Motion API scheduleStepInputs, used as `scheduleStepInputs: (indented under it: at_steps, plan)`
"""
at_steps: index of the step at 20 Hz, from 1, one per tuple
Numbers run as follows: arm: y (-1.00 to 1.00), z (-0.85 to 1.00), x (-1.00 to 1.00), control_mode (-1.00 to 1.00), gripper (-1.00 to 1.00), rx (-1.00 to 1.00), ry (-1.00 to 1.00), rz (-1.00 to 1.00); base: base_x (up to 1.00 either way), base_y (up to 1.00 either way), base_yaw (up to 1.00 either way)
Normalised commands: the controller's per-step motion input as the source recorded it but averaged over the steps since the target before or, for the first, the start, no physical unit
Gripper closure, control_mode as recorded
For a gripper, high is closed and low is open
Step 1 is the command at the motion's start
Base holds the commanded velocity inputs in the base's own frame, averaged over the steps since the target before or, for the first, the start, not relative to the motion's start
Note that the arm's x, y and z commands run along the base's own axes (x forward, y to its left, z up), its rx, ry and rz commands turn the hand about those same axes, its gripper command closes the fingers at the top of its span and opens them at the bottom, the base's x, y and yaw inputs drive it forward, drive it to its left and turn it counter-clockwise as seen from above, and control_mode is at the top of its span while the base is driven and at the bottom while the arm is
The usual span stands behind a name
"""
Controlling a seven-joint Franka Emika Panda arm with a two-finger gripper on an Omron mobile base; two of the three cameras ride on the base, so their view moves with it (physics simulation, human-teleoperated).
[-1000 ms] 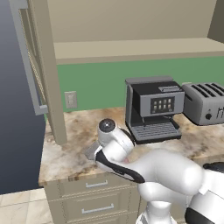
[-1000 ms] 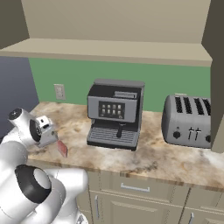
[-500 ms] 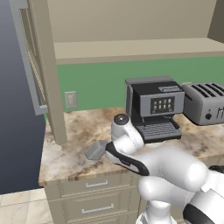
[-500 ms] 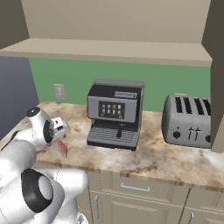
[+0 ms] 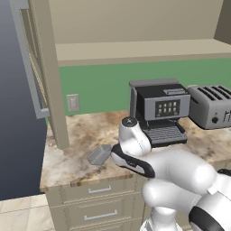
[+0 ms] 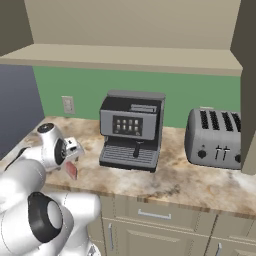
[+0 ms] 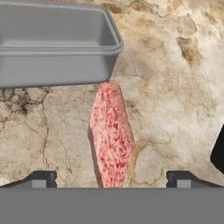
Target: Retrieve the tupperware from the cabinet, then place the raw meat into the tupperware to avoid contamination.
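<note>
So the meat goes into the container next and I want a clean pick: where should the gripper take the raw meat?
Across the middle of the raw meat, on its long sides, coming straight down. It is a narrow slab lying flat on the counter, already between the open gripper tips, one end near the tupperware.

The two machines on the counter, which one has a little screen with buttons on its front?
The black coffee machine, left of the silver toaster. Its front carries a dark panel with small lit icons; the toaster's has only slots on top and knobs.

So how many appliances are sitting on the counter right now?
2: a coffee machine near the middle of the counter against the green wall, and a toaster to its right. The arm may be hiding something smaller.
</note>
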Motion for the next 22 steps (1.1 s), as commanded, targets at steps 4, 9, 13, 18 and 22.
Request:
scheduleStepInputs:
  at_steps: [4, 9, 13, 18, 22]
  plan:
    - [-0.01, -0.25, 0.00, -1.00, -1.00, 0.00, 0.06, -0.02, 0.00, 0.00, 0.00]
    - [-0.13, -0.18, 0.06, -1.00, -1.00, -0.03, 0.09, -0.05, 0.00, 0.00, 0.00]
    - [-0.06, -0.32, 0.01, -1.00, -1.00, 0.00, 0.14, -0.07, 0.00, 0.00, 0.00]
    - [0.00, -0.26, 0.00, -1.00, -1.00, 0.01, 0.06, -0.05, 0.00, 0.00, 0.00]
    - [0.00, -0.12, 0.03, -1.00, -1.00, 0.00, -0.03, -0.01, 0.00, 0.00, 0.00]
